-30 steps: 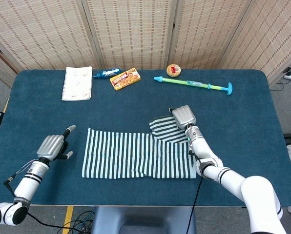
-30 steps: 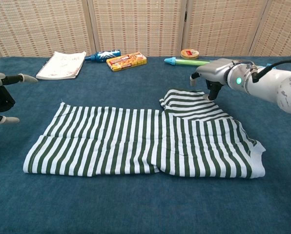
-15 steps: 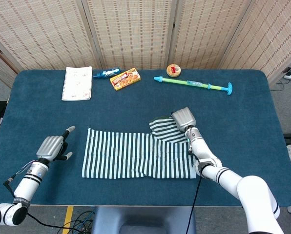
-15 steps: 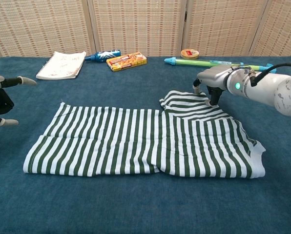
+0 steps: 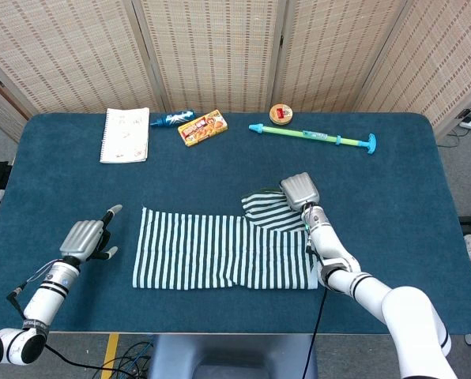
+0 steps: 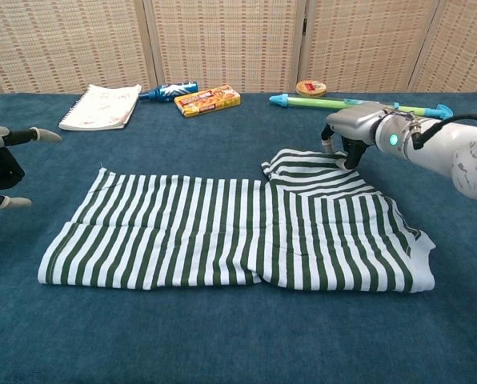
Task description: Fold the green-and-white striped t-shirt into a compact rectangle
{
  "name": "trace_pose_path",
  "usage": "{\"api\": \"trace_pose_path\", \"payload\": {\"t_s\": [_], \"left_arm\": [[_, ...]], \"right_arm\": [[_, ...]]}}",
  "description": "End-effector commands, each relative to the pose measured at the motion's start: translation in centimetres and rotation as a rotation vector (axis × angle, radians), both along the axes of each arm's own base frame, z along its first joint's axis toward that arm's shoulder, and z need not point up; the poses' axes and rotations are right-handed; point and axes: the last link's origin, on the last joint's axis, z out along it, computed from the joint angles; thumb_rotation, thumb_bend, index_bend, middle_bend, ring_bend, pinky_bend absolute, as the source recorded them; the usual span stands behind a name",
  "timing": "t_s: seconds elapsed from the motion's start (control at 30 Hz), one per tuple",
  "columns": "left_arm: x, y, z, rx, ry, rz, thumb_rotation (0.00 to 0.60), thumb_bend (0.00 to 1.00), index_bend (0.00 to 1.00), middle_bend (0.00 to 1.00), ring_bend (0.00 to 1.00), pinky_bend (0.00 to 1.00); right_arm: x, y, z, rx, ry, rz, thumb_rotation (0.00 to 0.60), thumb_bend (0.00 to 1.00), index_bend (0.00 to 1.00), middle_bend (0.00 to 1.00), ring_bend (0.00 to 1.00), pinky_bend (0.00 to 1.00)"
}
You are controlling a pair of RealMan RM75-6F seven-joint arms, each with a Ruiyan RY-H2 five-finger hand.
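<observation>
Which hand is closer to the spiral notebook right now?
Left. The left hand sits at the table's near left, below the notebook; the right hand is far across, at the shirt's folded sleeve.

Along the far edge of the blue table (image 5: 425, 205) lie a spiral notebook (image 5: 126, 135), a blue tube (image 5: 171, 118), a yellow snack box (image 5: 202, 127), a round tin (image 5: 280, 114) and a green water squirter (image 5: 314, 136).

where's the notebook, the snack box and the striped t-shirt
notebook (image 5: 126, 135), head view, middle of its white cover
snack box (image 5: 202, 127), head view, centre of its top face
striped t-shirt (image 6: 222, 232), chest view, flat middle of the fabric
</observation>
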Motion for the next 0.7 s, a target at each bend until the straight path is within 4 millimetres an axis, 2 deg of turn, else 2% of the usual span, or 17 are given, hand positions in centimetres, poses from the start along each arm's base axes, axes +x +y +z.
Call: {"api": "trace_pose_path", "payload": {"t_s": [0.03,0.1,0.17,0.3,0.4,0.7], "left_arm": [[0.0,0.0,0.0,0.0,0.0,0.001,0.6,0.33,0.0,0.87,0.78,0.91],[-0.1,0.0,0.0,0.0,0.0,0.002,0.6,0.33,0.0,0.87,0.78,0.91],[-0.1,0.0,0.0,-0.001,0.0,0.003,0.6,0.33,0.0,0.87,0.78,0.91],[-0.3,0.0,0.0,-0.004,0.001,0.007,0.6,0.33,0.0,0.87,0.78,0.91],[-0.3,0.0,0.0,-0.004,0.003,0.009,0.6,0.33,0.0,0.87,0.78,0.91],[-0.6,-0.1,0.2,-0.001,0.005,0.016,0.6,0.33,0.0,0.87,0.78,0.91]], "right_arm": [[0.1,-0.1,0.0,-0.013,-0.007,0.008,0.6,0.44,0.45,0.99,1.0,1.0],[0.1,-0.2,0.0,-0.017,-0.009,0.009,0.6,0.42,0.45,0.99,1.0,1.0],[0.1,-0.3,-0.1,-0.017,-0.011,0.009,0.6,0.37,0.43,0.99,1.0,1.0],[0.4,-0.4,-0.4,-0.013,-0.015,0.01,0.6,0.29,0.32,0.99,1.0,1.0],[0.6,-0.5,-0.6,-0.011,-0.014,0.012,0.6,0.28,0.29,0.99,1.0,1.0],[0.8,-0.8,-1.2,0.004,0.004,-0.003,0.6,0.29,0.29,0.99,1.0,1.0]]}}
